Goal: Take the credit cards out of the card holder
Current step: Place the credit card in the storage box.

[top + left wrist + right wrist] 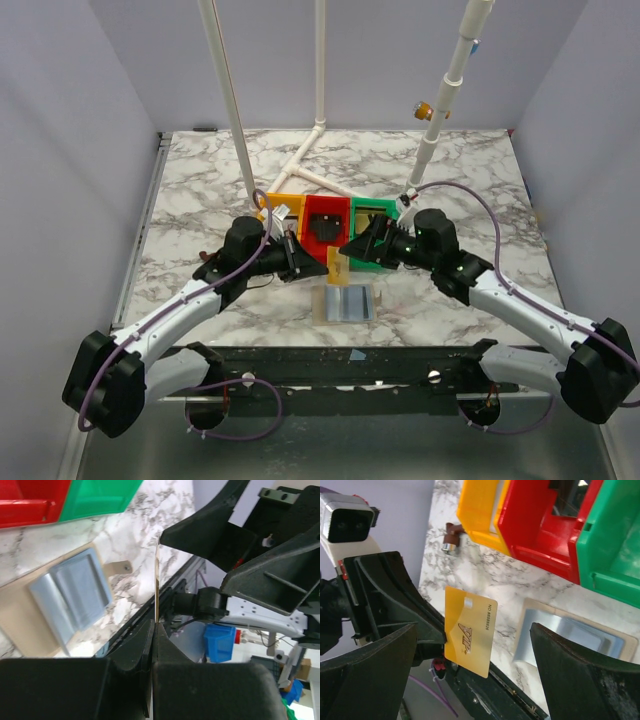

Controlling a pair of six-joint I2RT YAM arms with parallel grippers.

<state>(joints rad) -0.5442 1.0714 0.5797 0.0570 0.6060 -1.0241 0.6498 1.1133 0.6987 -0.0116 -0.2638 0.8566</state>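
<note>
I see my left gripper (pixel 154 629) pinching 1 gold credit card (pixel 469 630) by its left edge, card upright off the table, card holder (pixel 346 303) lying open flat below the fingertips, my right gripper (pixel 352 247) spread wide, card just ahead of it

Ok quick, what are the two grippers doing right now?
Left gripper: shut on the gold card.
Right gripper: open, holding nothing.

Top external camera looked down from high behind the near edge of the counter (pixel 200 190), whole surface in frame. Wrist cameras sat close, facing each other; both caught the gold card (pixel 470 630), card holder (pixel 75 595), red tray (pixel 535 530) and green tray (pixel 100 495).
</note>
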